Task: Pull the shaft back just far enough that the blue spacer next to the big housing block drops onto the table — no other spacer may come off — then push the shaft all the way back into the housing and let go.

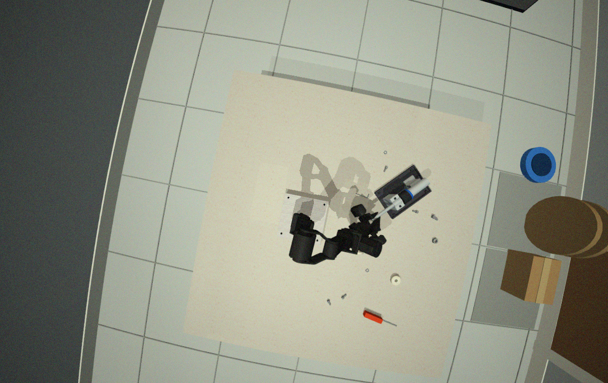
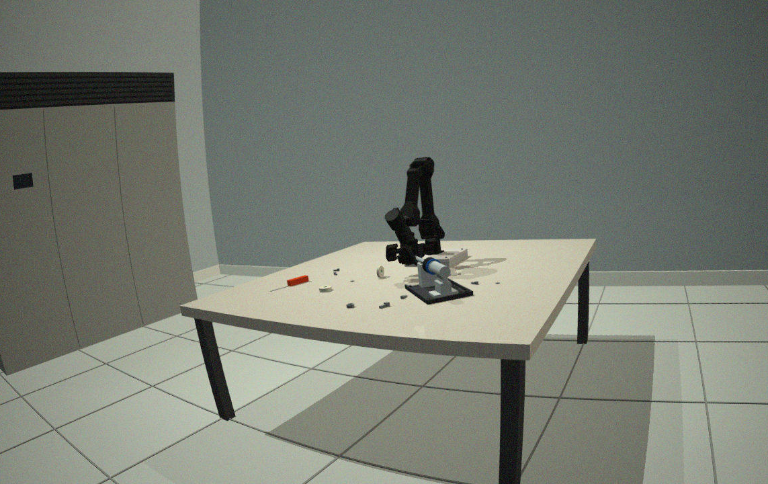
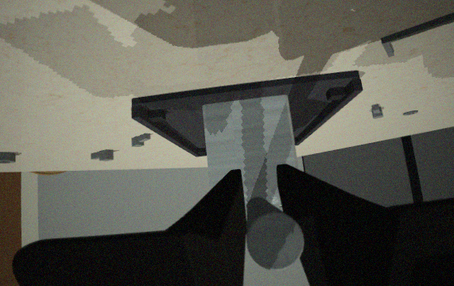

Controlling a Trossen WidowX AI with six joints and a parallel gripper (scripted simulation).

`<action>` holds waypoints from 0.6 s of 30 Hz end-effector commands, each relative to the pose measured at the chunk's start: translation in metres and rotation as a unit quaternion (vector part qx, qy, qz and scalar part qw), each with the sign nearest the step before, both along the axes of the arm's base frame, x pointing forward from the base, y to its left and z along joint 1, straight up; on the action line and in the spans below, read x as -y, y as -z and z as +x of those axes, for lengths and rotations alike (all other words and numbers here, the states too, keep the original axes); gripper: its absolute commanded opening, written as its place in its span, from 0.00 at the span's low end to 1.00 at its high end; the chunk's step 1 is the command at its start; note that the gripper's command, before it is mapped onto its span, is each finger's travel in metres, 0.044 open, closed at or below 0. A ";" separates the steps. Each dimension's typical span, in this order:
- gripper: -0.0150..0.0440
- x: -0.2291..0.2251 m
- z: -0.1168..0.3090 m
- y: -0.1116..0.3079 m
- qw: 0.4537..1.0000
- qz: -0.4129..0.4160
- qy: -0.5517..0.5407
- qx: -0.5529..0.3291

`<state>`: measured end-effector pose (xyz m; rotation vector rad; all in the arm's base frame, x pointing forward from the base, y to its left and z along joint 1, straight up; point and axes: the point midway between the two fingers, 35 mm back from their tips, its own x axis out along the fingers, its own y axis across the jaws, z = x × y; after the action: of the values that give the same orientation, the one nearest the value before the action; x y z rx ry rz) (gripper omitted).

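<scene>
The pale shaft [image 1: 383, 211] [image 3: 275, 240] runs from my gripper [image 1: 373, 219] [image 3: 259, 177] into the tall pale housing block [image 1: 396, 202] [image 2: 427, 278] [image 3: 250, 139]. My gripper is shut on the shaft; its round end shows between the fingers in the wrist view. The blue spacer [image 1: 409, 193] shows as a thin band on the shaft line, beyond the block, beside a dark ring [image 1: 405, 197]. A white cylinder [image 1: 420, 186] [image 2: 439, 268] lies beyond it. All stand over the dark base tray [image 1: 394, 178] [image 2: 451, 298]. The wrist view hides the spacers behind the block.
A red screwdriver [image 1: 372, 316] [image 2: 297, 280], a cream ring [image 1: 395, 279] [image 2: 326, 288] and a dark nut [image 1: 434, 240] [image 2: 350, 305] lie on the table. Another cream ring [image 2: 380, 271] stands on edge. Small screws lie around the tray.
</scene>
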<state>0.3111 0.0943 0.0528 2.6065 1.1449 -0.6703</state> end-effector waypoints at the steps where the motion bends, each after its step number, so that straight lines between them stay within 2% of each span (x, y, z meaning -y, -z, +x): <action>1: 0.25 0.000 -0.001 0.000 1.000 0.000 -0.001 0.000; 18: 0.25 0.002 -0.002 0.000 1.000 0.000 -0.001 0.000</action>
<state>0.3097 0.0927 0.0527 2.6065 1.1448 -0.6708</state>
